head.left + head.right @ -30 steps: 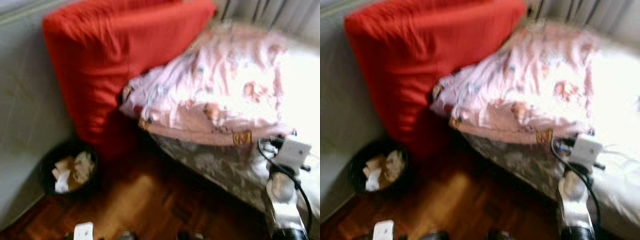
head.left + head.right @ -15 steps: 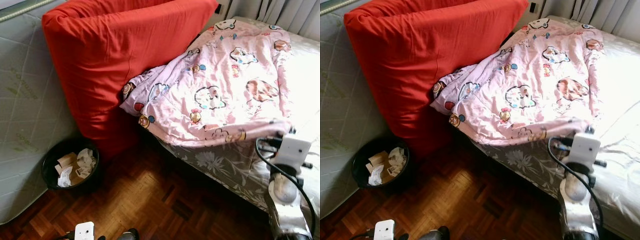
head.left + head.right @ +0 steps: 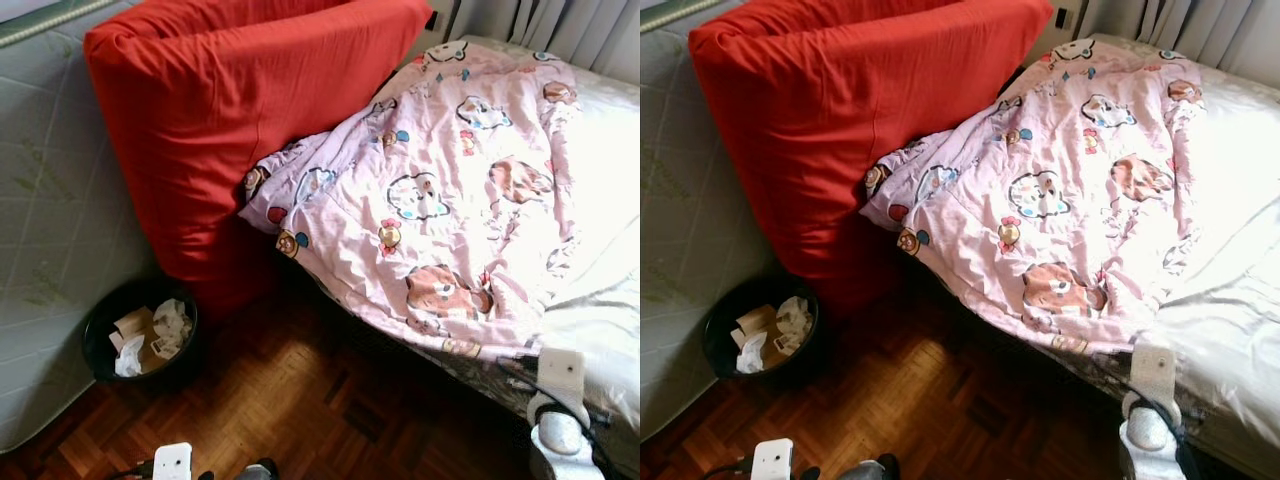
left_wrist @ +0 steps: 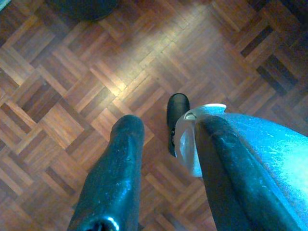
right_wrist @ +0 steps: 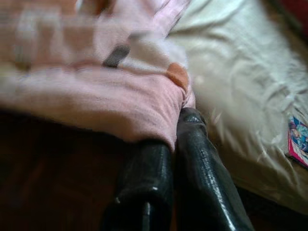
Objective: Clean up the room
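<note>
From the head camera I see a big red cushion (image 3: 240,140) standing tilted in the upper left of the frame, leaning against a pale quilted mattress (image 3: 50,230) on the far left. A pink cartoon-print blanket (image 3: 440,200) spreads from the upper right down toward the lower right, over a bed with a white sheet (image 3: 605,300), its lower edge hanging over the bed's side. In the lower left, a round black bin (image 3: 140,335) sits on the parquet floor (image 3: 300,410), just beside the cushion's bottom corner; it holds crumpled white paper and brownish card scraps (image 3: 150,330). My right arm (image 3: 560,420) rises in the lower right corner, at the blanket's hanging edge. In the left wrist view, the left gripper (image 4: 163,144) hangs over bare parquet, fingers parted with nothing between them, and a dark rounded shape lies below on the floor. In the right wrist view, the right gripper (image 5: 174,139) is clenched on the blanket's pink edge, fabric bunched over the fingertips, with the white sheet beyond and a small colourful card (image 5: 298,142) at the right edge.
</note>
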Robot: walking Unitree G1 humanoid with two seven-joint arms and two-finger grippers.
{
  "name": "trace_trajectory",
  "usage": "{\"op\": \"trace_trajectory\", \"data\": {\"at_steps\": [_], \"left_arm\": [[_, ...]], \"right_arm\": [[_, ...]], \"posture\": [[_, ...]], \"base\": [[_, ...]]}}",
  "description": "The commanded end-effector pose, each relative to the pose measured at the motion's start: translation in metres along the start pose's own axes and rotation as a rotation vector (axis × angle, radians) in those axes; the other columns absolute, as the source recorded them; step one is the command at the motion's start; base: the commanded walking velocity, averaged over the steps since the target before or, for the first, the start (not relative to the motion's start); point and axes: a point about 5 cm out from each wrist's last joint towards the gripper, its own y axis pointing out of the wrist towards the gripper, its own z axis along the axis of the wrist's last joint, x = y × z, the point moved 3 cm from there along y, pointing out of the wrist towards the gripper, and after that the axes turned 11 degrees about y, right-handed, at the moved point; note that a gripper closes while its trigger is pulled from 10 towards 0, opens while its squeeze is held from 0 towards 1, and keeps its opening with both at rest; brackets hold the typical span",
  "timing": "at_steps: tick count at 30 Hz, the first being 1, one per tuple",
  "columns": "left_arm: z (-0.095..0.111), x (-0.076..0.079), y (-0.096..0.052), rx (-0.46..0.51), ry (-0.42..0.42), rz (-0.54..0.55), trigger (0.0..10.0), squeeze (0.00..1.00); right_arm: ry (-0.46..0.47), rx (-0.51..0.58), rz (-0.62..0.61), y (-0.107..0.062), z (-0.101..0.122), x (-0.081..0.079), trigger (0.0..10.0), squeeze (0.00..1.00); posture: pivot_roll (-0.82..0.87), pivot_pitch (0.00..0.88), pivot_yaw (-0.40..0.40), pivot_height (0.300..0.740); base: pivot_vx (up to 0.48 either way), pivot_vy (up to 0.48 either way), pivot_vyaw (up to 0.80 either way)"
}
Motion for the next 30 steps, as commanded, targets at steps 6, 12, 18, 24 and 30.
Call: {"op": "trace_trajectory", "data": {"at_steps": [6,12,18,24,30], "left_arm": [[-0.008,0.006,-0.003,-0.017,0.038,-0.024,10.0,0.00],[-0.007,0.006,-0.003,-0.013,0.039,-0.024,10.0,0.00],[-0.007,0.007,-0.003,-0.012,0.045,-0.027,10.0,0.00],[-0.007,0.007,-0.003,-0.012,0.048,-0.027,10.0,0.00],[-0.006,0.008,-0.003,-0.010,0.048,-0.030,10.0,0.00]], "right_arm": [[-0.117,-0.262,0.047,-0.018,-0.076,0.002,10.0,0.00],[-0.147,-0.322,0.047,-0.024,-0.094,0.007,10.0,0.00],[-0.157,-0.316,0.054,-0.022,-0.092,0.006,10.0,0.00],[-0.145,-0.292,0.050,-0.019,-0.086,0.005,10.0,1.00],[-0.122,-0.305,0.061,-0.020,-0.088,0.003,10.0,1.00]], "posture": [[0.11,0.192,-0.048,0.740],[0.11,0.193,-0.047,0.740],[0.11,0.194,-0.046,0.740],[0.11,0.194,-0.048,0.740],[0.11,0.195,-0.048,0.740]], "base": [[0.000,0.000,0.00],[0.000,0.000,0.00],[0.000,0.000,0.00],[0.000,0.000,0.00],[0.000,0.000,0.00]]}}
